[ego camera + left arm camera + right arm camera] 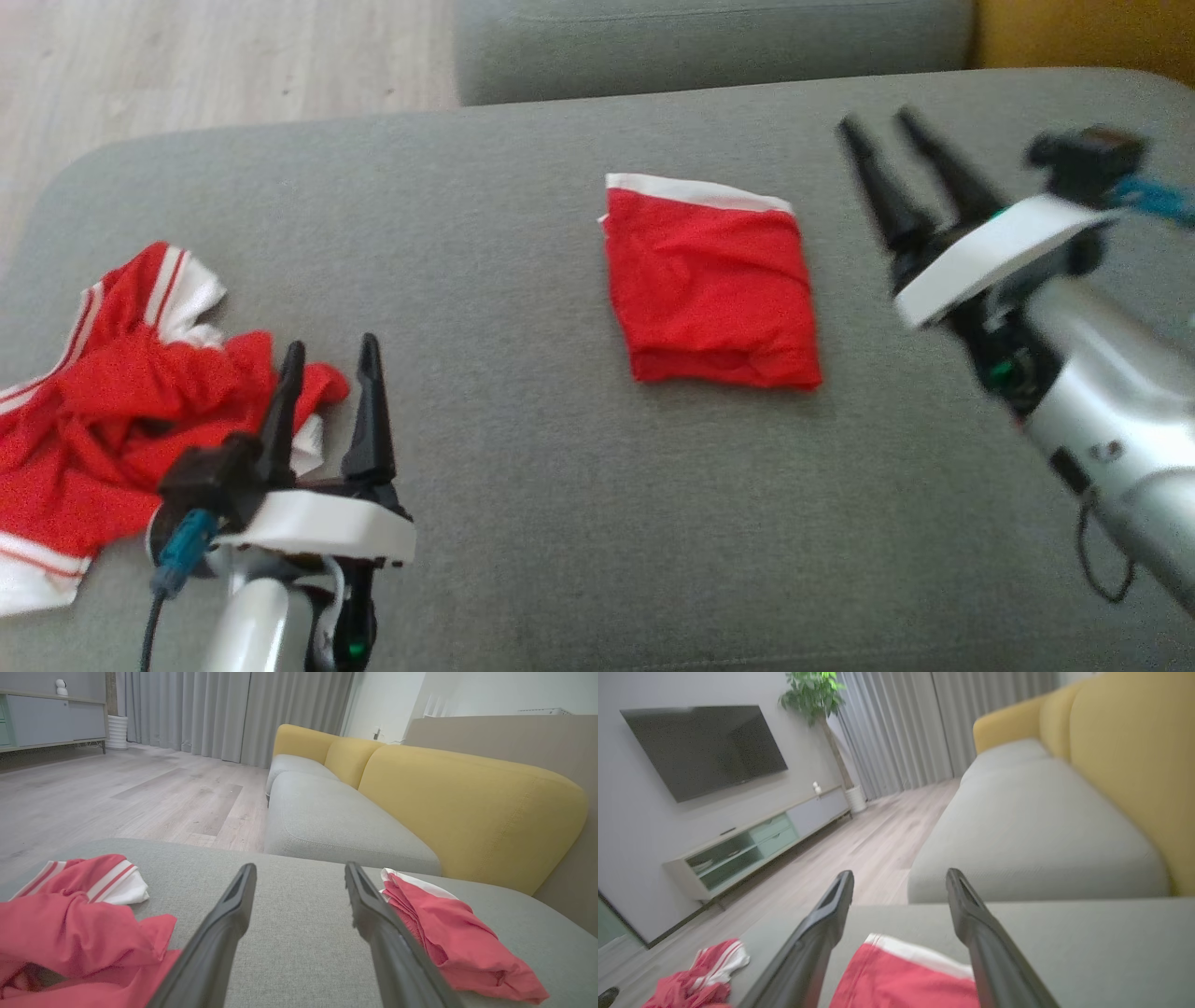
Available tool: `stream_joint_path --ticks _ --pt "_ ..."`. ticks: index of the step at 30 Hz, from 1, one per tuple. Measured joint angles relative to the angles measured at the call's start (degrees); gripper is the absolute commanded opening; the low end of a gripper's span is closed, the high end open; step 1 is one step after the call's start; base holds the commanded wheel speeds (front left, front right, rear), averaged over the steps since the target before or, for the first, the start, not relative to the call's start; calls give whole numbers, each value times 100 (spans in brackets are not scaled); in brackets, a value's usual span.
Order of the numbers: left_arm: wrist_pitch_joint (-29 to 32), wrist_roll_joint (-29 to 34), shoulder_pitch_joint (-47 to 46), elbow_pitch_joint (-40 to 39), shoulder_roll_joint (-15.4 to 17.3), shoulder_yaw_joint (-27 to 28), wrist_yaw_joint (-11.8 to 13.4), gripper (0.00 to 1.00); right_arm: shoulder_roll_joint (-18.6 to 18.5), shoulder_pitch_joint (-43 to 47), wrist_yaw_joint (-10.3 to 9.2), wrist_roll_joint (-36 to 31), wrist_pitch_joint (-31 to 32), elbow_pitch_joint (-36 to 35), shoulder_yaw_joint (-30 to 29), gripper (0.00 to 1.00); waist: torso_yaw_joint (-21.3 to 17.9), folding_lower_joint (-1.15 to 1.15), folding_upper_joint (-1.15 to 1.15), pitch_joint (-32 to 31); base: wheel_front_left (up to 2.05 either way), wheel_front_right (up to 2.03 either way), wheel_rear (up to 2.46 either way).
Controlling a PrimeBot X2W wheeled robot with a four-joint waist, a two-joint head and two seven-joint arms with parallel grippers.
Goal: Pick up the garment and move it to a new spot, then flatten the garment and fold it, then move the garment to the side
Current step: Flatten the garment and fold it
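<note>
Well, garment (711, 285) lies folded.

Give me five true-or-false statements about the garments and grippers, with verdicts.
1. The folded red garment lies on the grey cushion. True.
2. The right gripper is clamped on the folded red garment. False: it is open and apart from it, on its right.
3. A crumpled red-and-white garment lies at the robot's left. True.
4. The left gripper is shut. False: its fingers stand apart, holding nothing.
5. The folded garment's white band lies on its near edge. False: it runs along the far edge.
</note>
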Motion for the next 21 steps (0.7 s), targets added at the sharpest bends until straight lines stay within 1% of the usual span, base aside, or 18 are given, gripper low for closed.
stream_joint_path --ticks 3,4,5,9,11,16,21 --pt "0 24 46 -27 41 94 8 100 -81 139 0 -793 -16 -158 -915 100 -177 0 0 -56 0 0 0" --pt "0 60 47 -33 55 107 23 100 -81 277 0 -1068 -16 -219 -1211 100 -233 0 0 -76 0 0 0" --pt "0 92 49 -68 67 135 55 100 -65 668 0 -1552 -18 -319 -1711 100 -333 0 0 -112 0 0 0" --pt "0 124 62 -132 154 269 94 100 83 1547 0 -2429 -18 -453 -2543 100 -505 0 0 -178 0 0 0" --pt "0 199 86 -132 183 296 100 100 199 1880 0 -2766 -18 -548 -2880 100 -571 0 0 -211 0 0 0" --pt "0 372 272 -127 199 420 157 100 463 2444 0 -3549 -18 -787 -3485 100 -668 0 0 -290 0 0 0" --pt "0 460 289 -11 204 461 199 100 731 2935 0 -4045 -18 -831 -3852 100 -652 0 0 -303 0 0 0"
